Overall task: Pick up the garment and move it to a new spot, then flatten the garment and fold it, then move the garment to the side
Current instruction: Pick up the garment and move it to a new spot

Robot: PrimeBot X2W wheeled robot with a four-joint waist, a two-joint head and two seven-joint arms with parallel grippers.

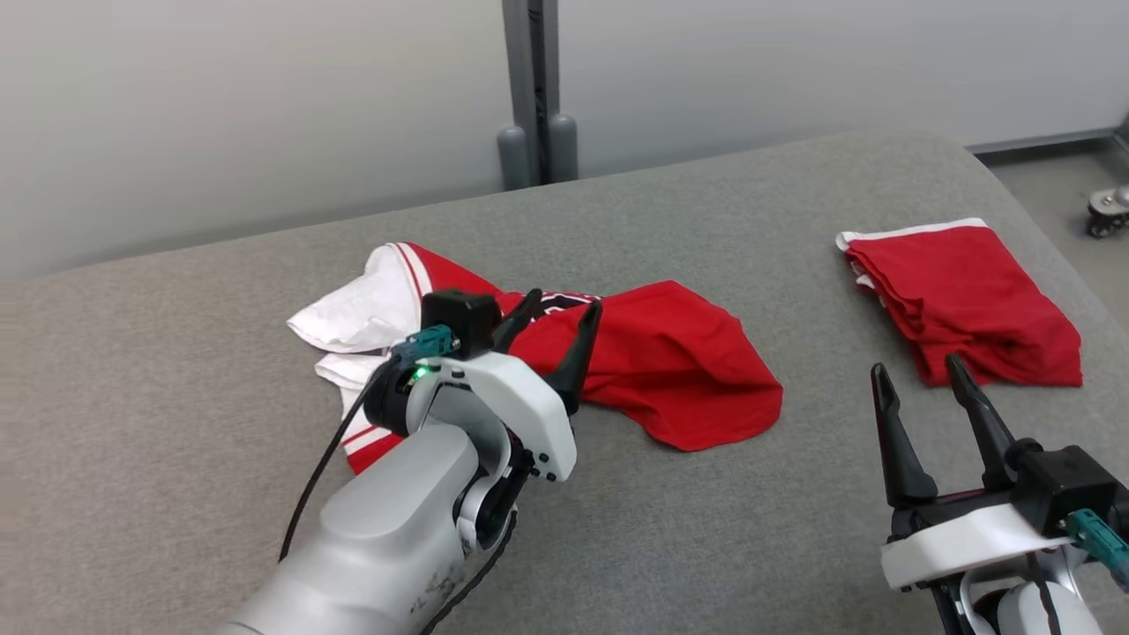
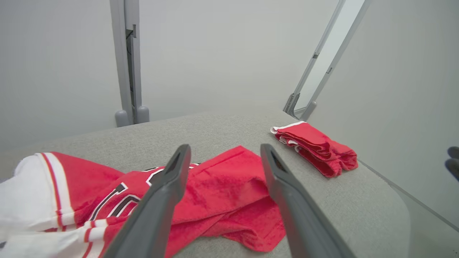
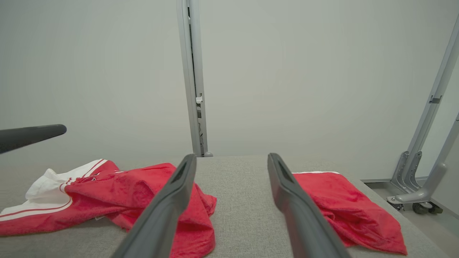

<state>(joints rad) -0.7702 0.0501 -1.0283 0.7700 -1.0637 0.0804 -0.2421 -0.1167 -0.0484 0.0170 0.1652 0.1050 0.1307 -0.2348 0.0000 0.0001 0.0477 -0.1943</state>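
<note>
Tabletop (image 1: 706,220): grey woven covering, broad, rounded at the far right corner; bearing both cloth items listed below.

Wall (image 1: 220,106): pale, plain, behind the far edge.

Garment (image 1: 679,370): red jersey with white sleeve, red-striped trim and dark lettering edged in white. Lying crumpled and unfolded, left of centre on the tabletop. White part towards the robot's left, red hem trailing to the right. Partly hidden in the head view by the left arm.

Folded red cloth (image 1: 961,300): red, white band along the far edge, stacked in layers. At the right side of the tabletop near the rounded corner, well apart from the garment.

Left forearm (image 1: 388,538): pale grey, rising from the lower left, black cable alongside, green light at the wrist.

Left pincer (image 1: 564,302): two dark fingers spread wide, nothing between them. Placed over the middle of the garment, tips pointing towards the far edge. No contact with the cloth.

Right pincer (image 1: 915,365): fingers spread wide, empty. At the lower right over bare tabletop, near the closer edge of the folded red cloth.

Post (image 1: 529,88): grey, upright, behind the far edge, two rounded feet at the base.

Caster (image 1: 1107,212): small, on the floor beyond the right corner.
</note>
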